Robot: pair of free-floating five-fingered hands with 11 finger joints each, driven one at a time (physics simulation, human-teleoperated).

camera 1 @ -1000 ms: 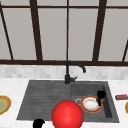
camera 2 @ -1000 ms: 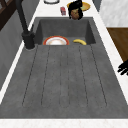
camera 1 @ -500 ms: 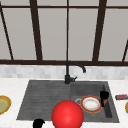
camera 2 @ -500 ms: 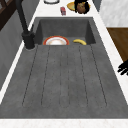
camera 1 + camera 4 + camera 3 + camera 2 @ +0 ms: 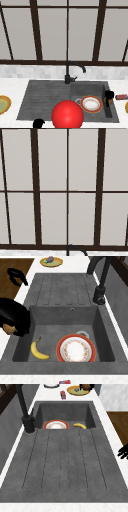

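My right hand hovers over the right end of the sink basin, shut on a small brown round thing. In the right side view this hand looms large above the basin's front wall. Below it a banana lies on the basin floor beside a red-rimmed white plate. My left hand floats off the counter's front edge by the drainboard, fingers relaxed and holding nothing. A red ball shows at the sink's front.
A black faucet stands behind the sink. A yellow plate with a purple item rests on the left counter, another yellow plate on the right one. A small red item lies right of the basin.
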